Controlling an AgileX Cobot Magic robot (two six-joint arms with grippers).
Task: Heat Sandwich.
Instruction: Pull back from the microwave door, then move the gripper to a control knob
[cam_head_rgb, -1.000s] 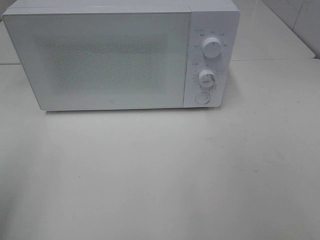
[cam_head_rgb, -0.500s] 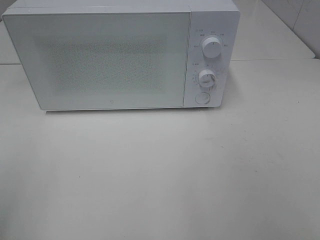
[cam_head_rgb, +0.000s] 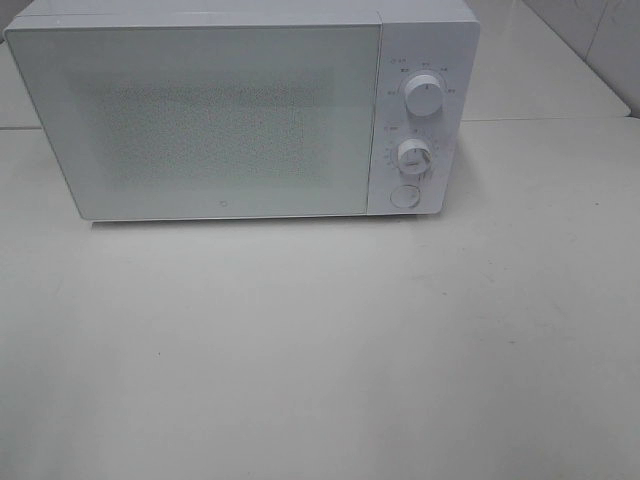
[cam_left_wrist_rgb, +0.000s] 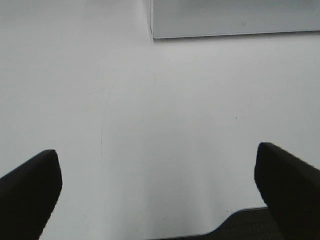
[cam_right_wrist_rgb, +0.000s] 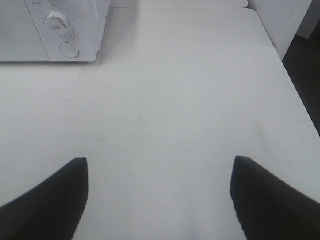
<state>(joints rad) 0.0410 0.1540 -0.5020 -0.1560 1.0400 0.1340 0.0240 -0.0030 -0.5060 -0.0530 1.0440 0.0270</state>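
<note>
**White microwave (cam_head_rgb: 240, 110) shut, sandwich out of sight**

On the bench (cam_head_rgb: 320, 350) the microwave stands at 12 o'clock, door closed, knobs (cam_head_rgb: 425, 97) at its 3 o'clock end. Over the bench, the left end effector (cam_left_wrist_rgb: 156, 150) and right end effector (cam_right_wrist_rgb: 160, 160) hang spread wide, holding nothing.

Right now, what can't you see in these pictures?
Behind the microwave door: exterior high view, the shut frosted door hides the inside, so no sandwich shows.
Dial labels: exterior high view, too small to read.
Left gripper and right gripper: wrist views, only fingertips show; edges cut the rest.
</note>
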